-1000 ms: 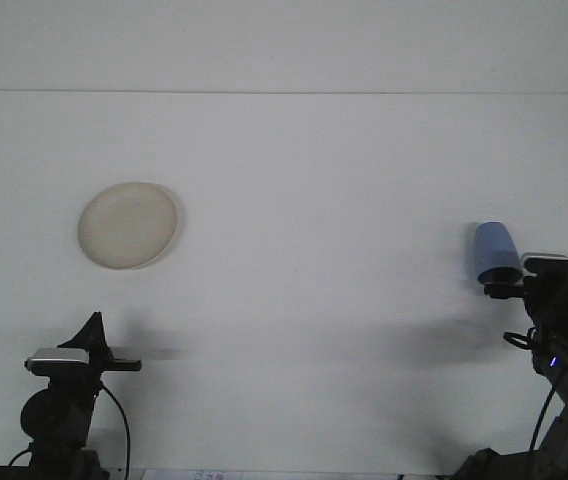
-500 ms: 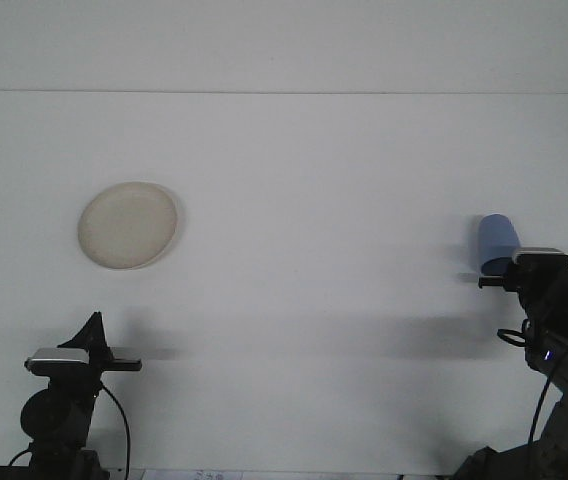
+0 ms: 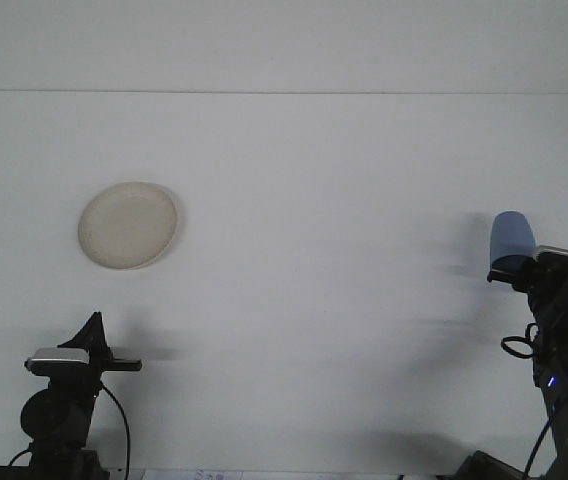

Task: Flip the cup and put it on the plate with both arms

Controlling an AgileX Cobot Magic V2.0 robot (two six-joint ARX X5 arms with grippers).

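At the far left of your view, the plate [image 3: 127, 224] lies flat on the white table [image 3: 314, 200], a round, shallow dish in a pale cream tone with a matte face and a slightly raised rim that throws a thin shadow on its right edge. Nothing rests on it.

Nearer to you and just below the plate, your left gripper [image 3: 94, 330] sits low at the near edge. You see a dark, pointed, wedge-shaped tip rising above a boxy silver-grey camera housing, with a black round joint and a looped black cable beneath. The fingers overlap from this angle, so you cannot tell whether they stand wide or narrow. It is well apart from the plate and touches nothing.

The table between the arms is a smooth, even white sheet with soft grey shadows stretching across its near part, and a thin line marks its far edge against the pale wall.

At the right side, the cup [image 3: 512, 239] is a small blue tumbler with a smooth, plastic-looking skin and a rounded closed end pointing up and a little to the left. Its lower, wider end disappears into your right gripper [image 3: 509, 270], whose black fingers are closed around it. Behind them are a silver-topped camera block and a chunky black wrist, with coiled cable and a small blue light lower down. The cup is held clear of the table and far to the right of the plate.
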